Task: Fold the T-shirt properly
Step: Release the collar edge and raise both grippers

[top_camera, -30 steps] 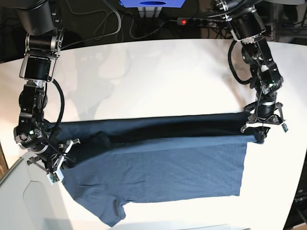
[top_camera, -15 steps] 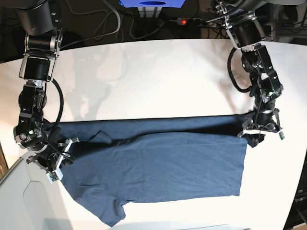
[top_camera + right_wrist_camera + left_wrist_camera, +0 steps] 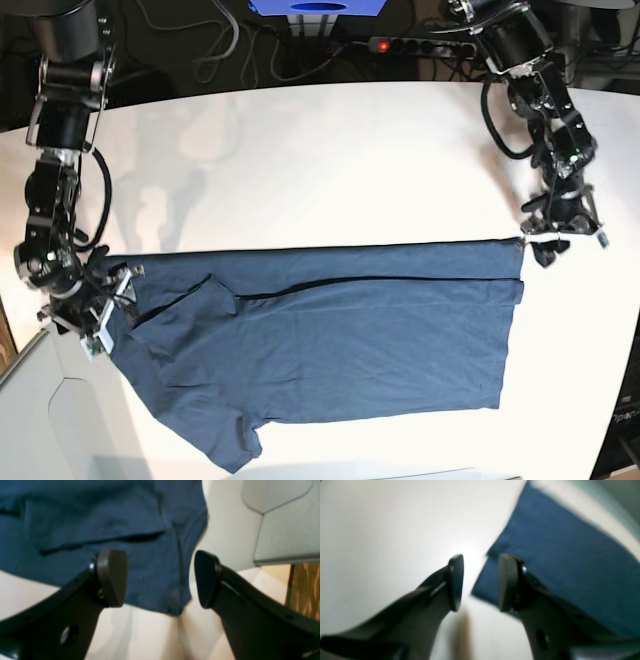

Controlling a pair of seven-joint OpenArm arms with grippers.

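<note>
Navy cloth on a white top

The plain dark navy-blue cotton T-shirt (image 3: 330,340) carries no print or pattern and reads brighter blue in the left wrist view. The smooth round-edged table (image 3: 330,160) is plain white. Both slender metal robot arms (image 3: 545,110) are black, with matte black gripper pads (image 3: 112,577). A brown wood-grain strip (image 3: 303,590) shows in the right wrist view's corner.

Bright overhead light; both wrist views blurred.

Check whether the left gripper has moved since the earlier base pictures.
Yes. The left gripper has moved away from the dark navy-blue cotton T-shirt, toward the white table's far edge, jaws now open.
</note>
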